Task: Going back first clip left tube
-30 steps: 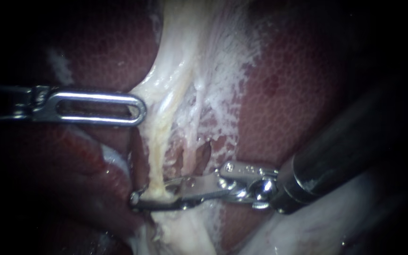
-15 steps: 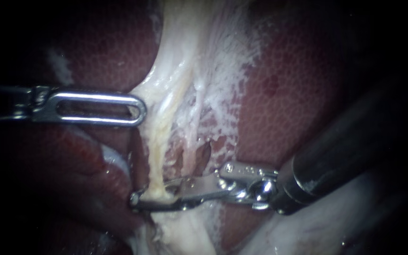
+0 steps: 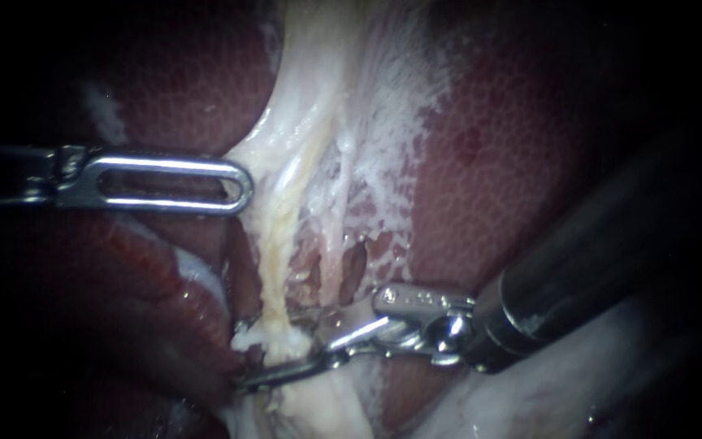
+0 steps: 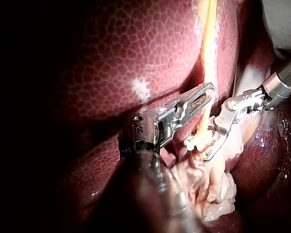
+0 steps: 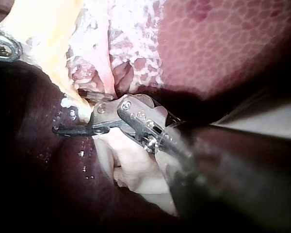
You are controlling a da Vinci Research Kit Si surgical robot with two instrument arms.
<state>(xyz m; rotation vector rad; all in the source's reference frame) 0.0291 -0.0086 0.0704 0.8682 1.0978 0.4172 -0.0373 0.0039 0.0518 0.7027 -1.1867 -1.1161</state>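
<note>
In the endoscope view the left tube [image 3: 274, 260], a yellowish strand, runs down from white tissue to a pale pinched lump. My right instrument [image 3: 245, 354] comes in from the lower right. Its jaws stand open on either side of that lump, the lower one angled down and to the left. A small metal glint beside the lump may be a clip or a jaw tip. The left wrist view shows my right instrument [image 4: 203, 145] spread around the pale strand. My left instrument [image 3: 237, 185] lies level, its slotted jaws shut on the edge of the white tissue [image 3: 257, 154].
Dark red liver [image 3: 513, 162] lies to the right of the tubes and more liver [image 3: 164, 73] to their left. A thinner pinkish tube [image 3: 331, 260] runs beside the left tube. White webbed tissue [image 3: 383, 106] spreads above. The right instrument's dark shaft [image 3: 595, 260] fills the lower right.
My right instrument's jaws, shut across the left tube before, have opened; the lower jaw has swung down. The pinched part of the tube now shows. My left instrument has not moved.
</note>
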